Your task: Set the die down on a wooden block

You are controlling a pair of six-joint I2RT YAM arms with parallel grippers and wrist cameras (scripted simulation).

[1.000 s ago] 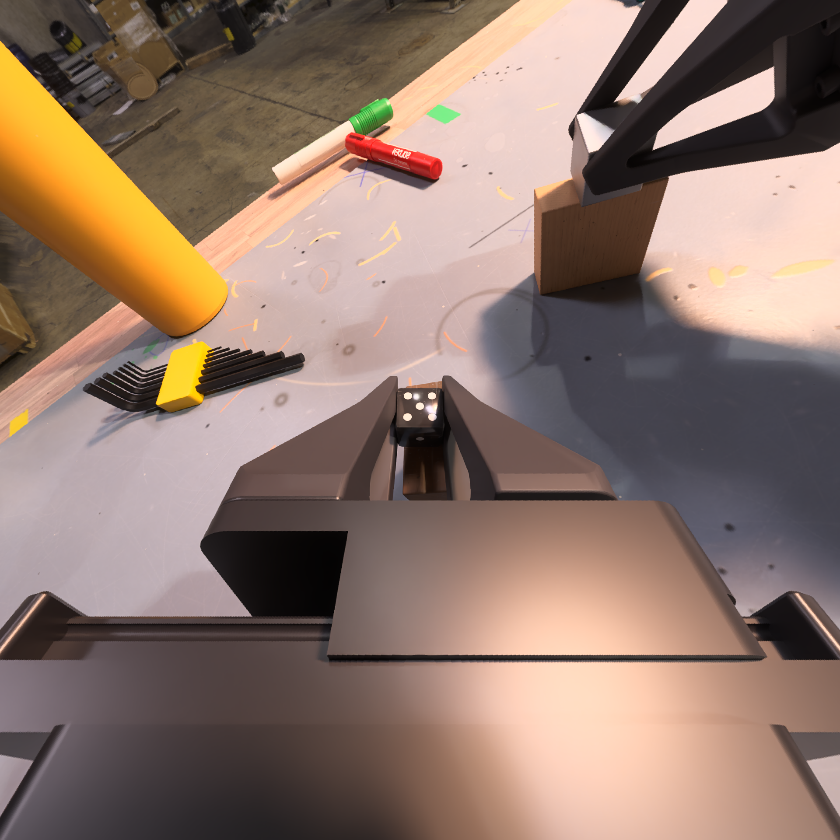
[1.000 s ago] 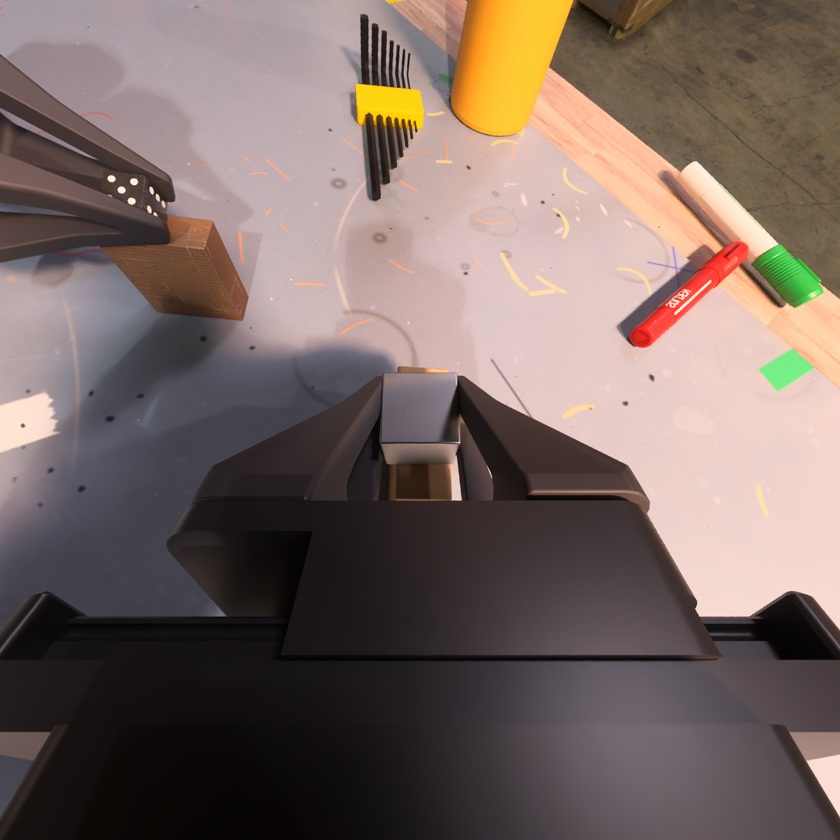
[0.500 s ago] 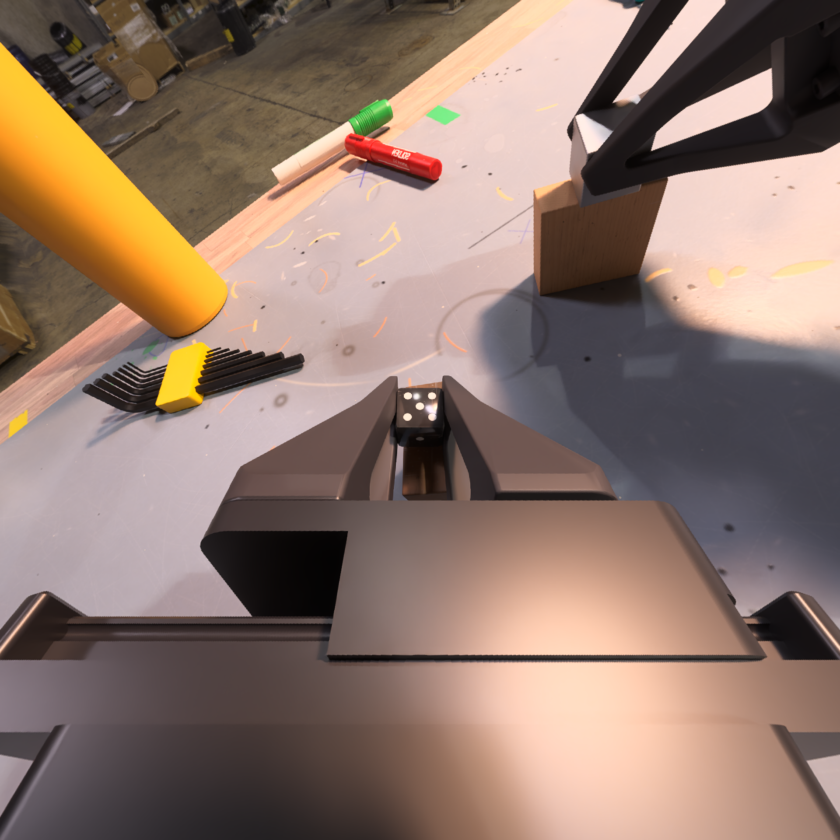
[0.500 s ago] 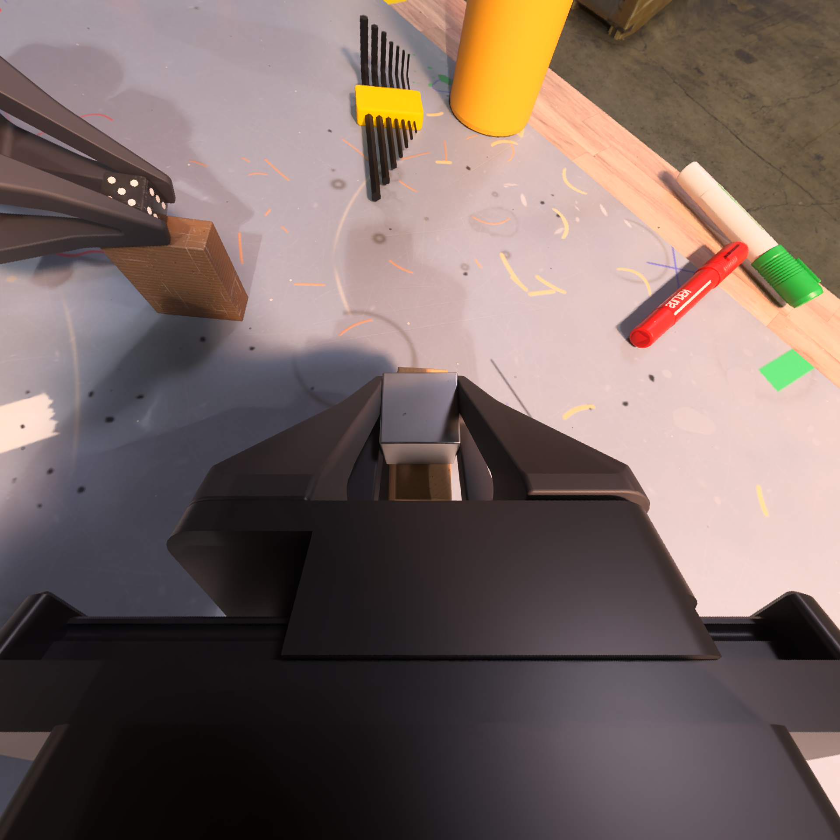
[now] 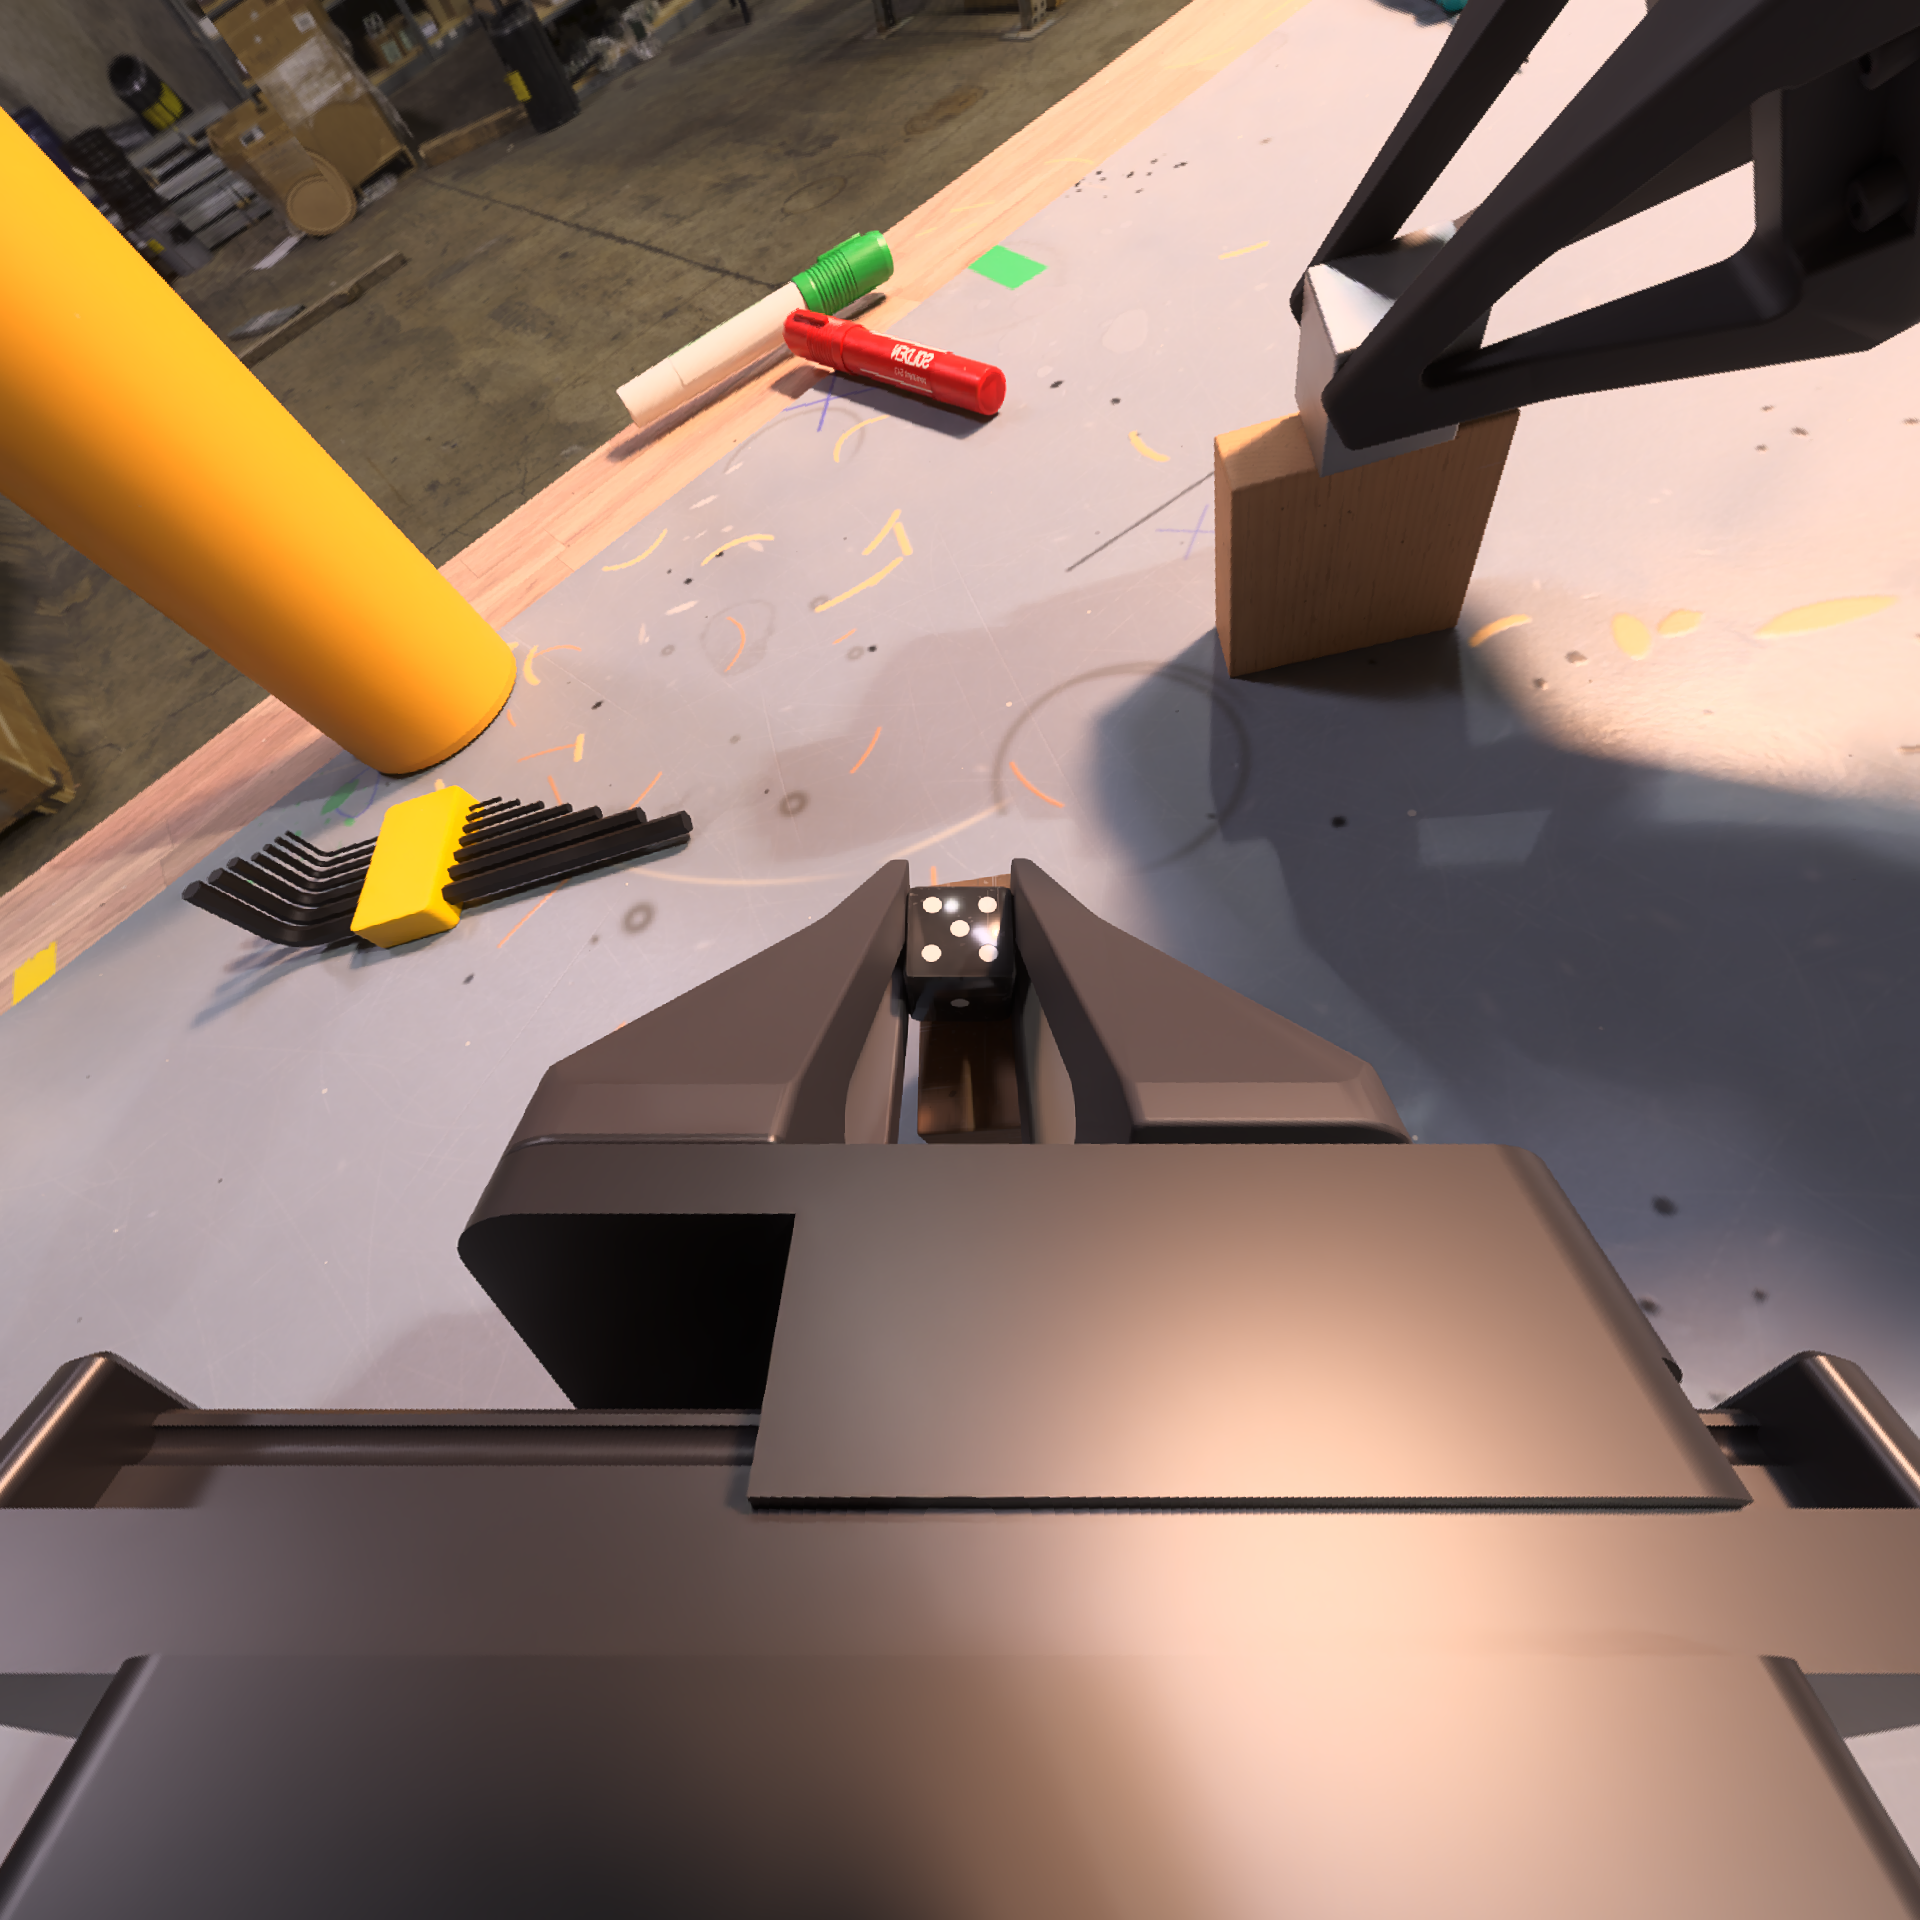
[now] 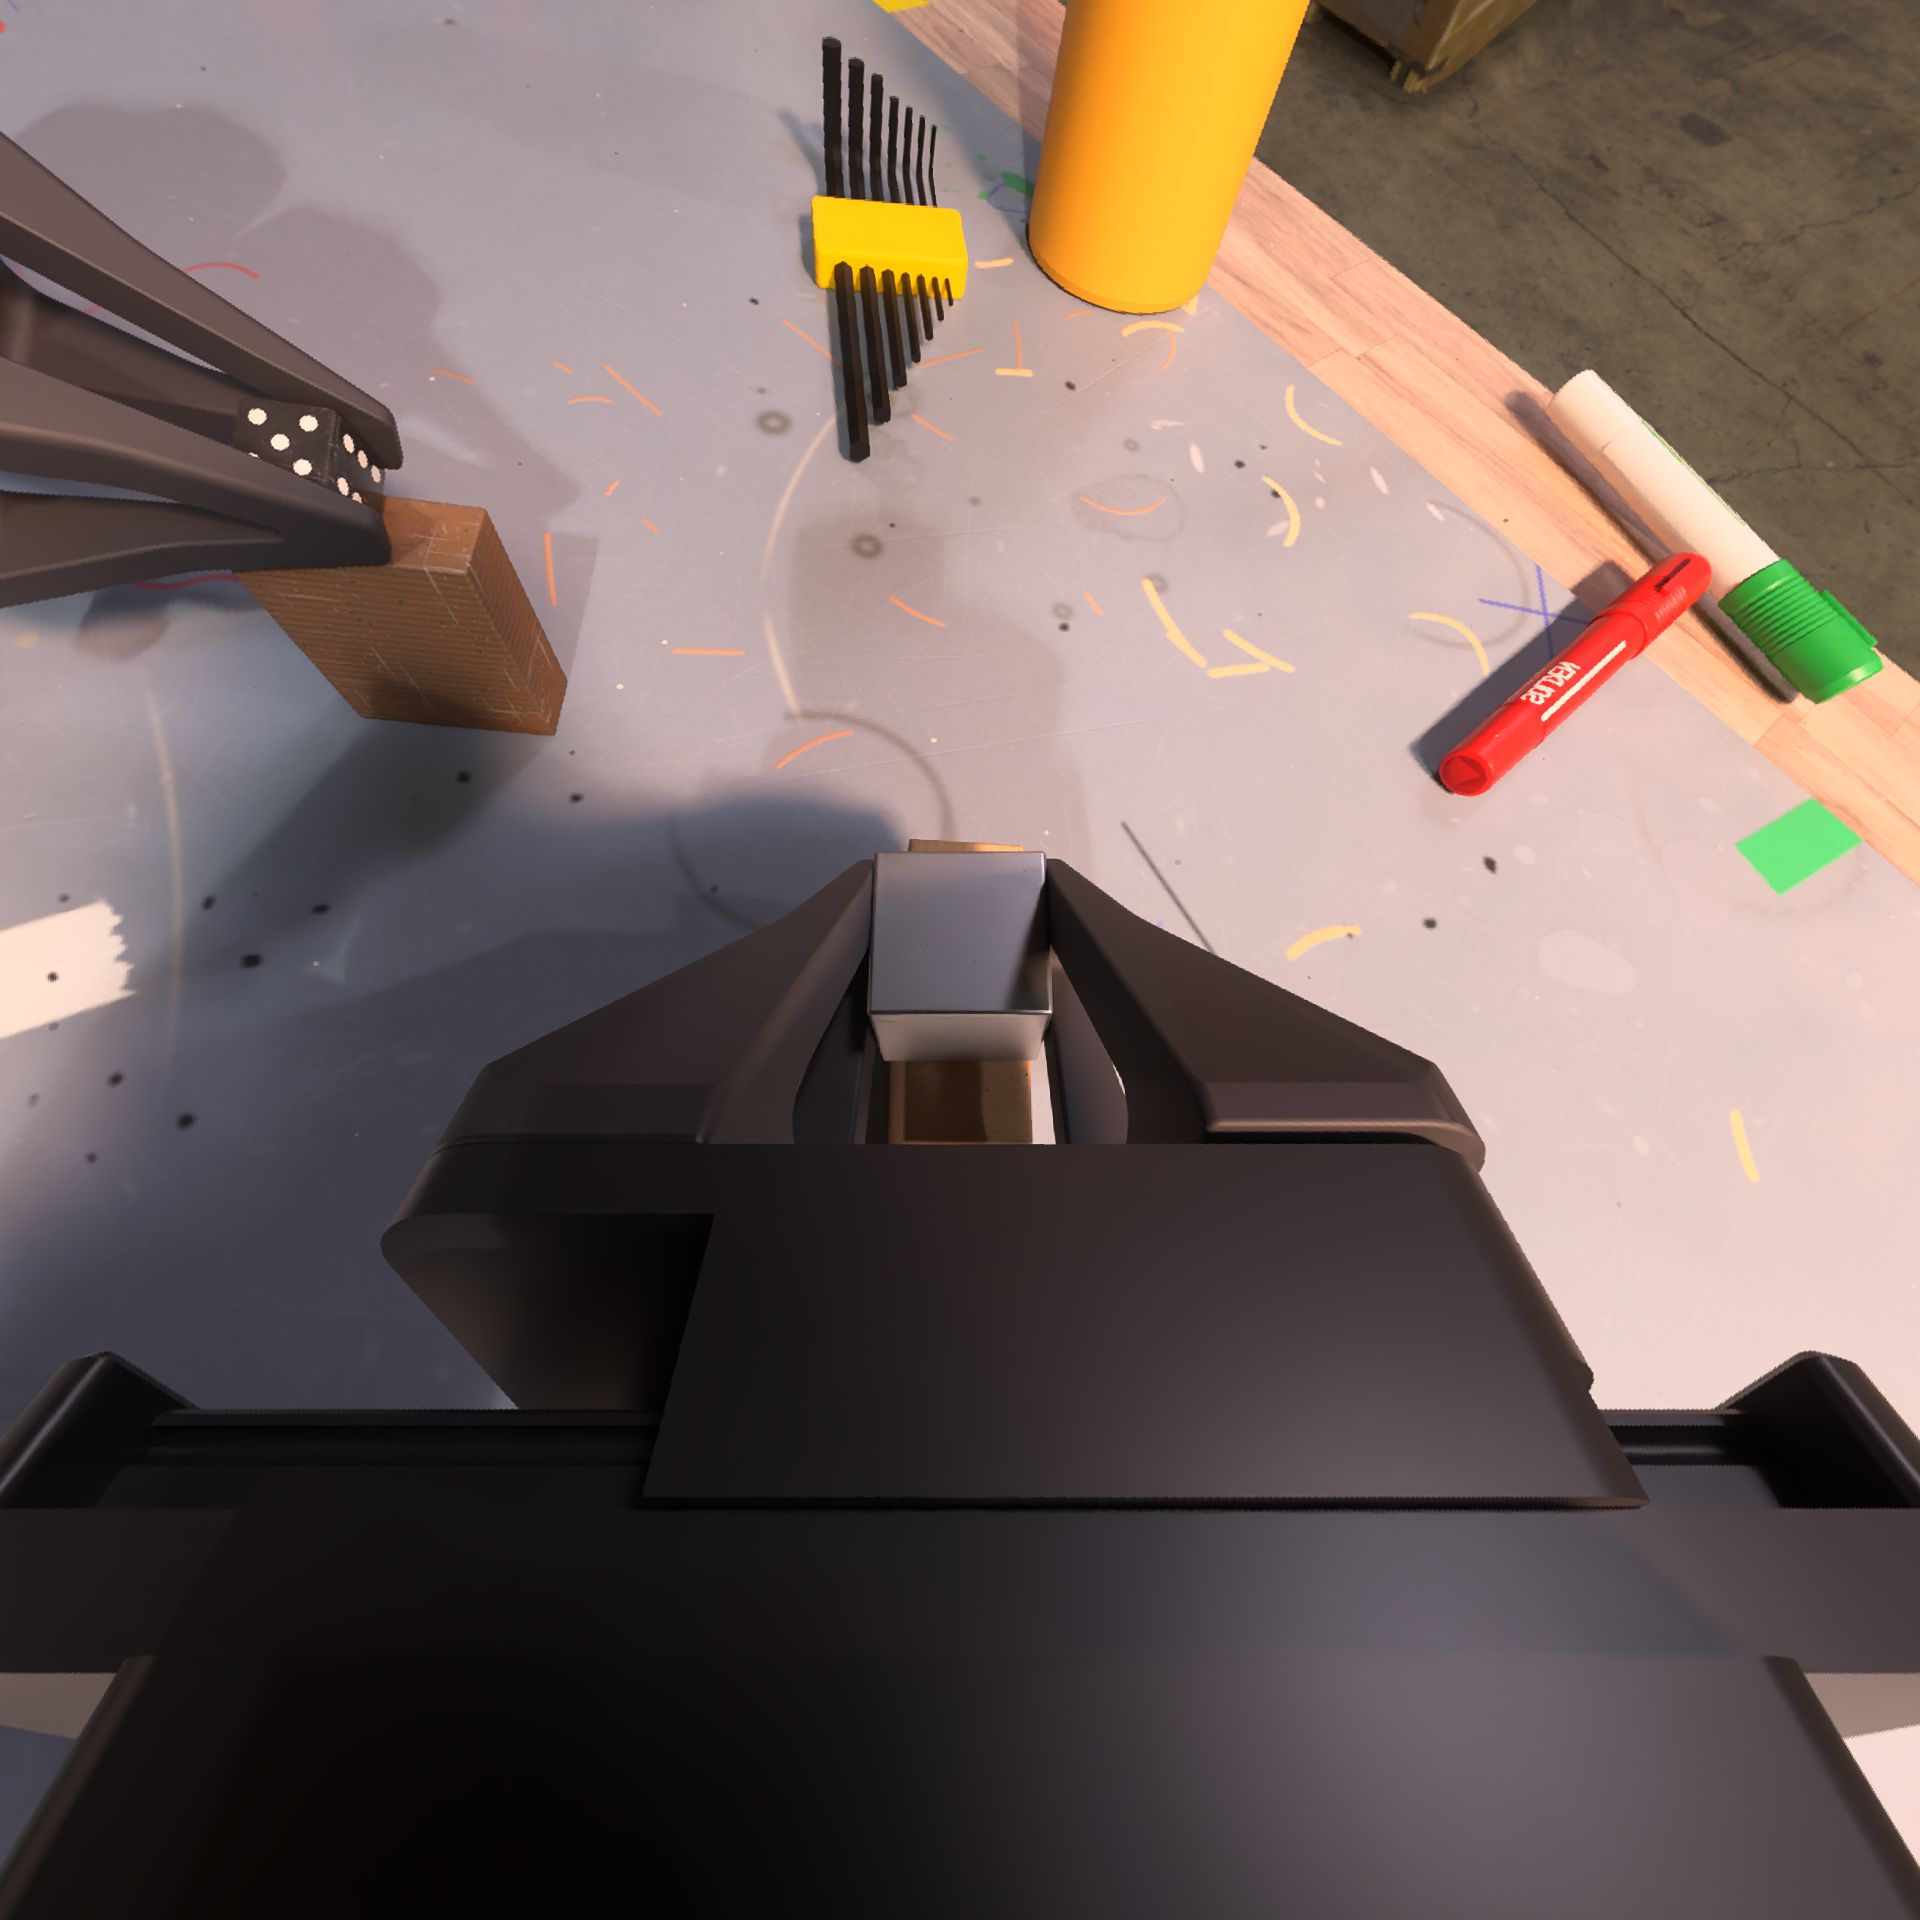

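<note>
Left gripper [image 5: 961, 940] was closed on the black die [image 5: 958, 943], fingers pressing its two side faces near the tips. The die's five-pip face pointed up toward the wrist camera; a one-pip face pointed back along the fingers. A cube, so no long axis to note. Directly below the die and the fingertips sat a dark wooden block [image 6: 416, 613], standing on end with its long axis upright. From the right wrist view the die [image 6: 307, 447] appeared at the block's top near edge; whether it touched the wood could not be told.

Right gripper [image 6: 958, 940] was clamped on a grey metal cube [image 6: 958, 940], held between the fingertips. Beneath it stood a light wooden block [image 5: 1351, 540], long axis upright; from the left wrist view the metal cube [image 5: 1325, 353] appeared to rest at the block's top.

The table [image 5: 1039, 644] was grey and scuffed with coloured marks. Ahead and left of the left gripper lay a set of black hex keys in a yellow holder [image 5: 416, 868], and beyond it a tall yellow cylinder [image 5: 208, 468]. Farther ahead lay a red marker [image 5: 894, 364] and just beside it a white marker with a green cap [image 5: 758, 322], along the table's wooden edge.
</note>
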